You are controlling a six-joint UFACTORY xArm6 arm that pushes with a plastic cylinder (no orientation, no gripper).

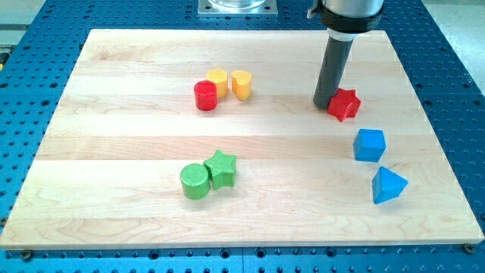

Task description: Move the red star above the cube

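Overshoot is the main risk from here. My tip (326,105) has no jaws to open or close; it is a bare rod end resting against the left side of the red star (343,104), which lies near the table's right edge, above the blue cube (370,145) and apart from it. The star looks close to its goal, sitting slightly left of the cube's centre. A further push rightward could drive it toward the right edge, and an off-centre shove could spin it or slide it down into the cube, nudging that toward the blue triangular block (388,185) near the bottom right corner. The red cylinder (204,96), two yellow blocks (229,83) and green pair (208,174) lie well clear.
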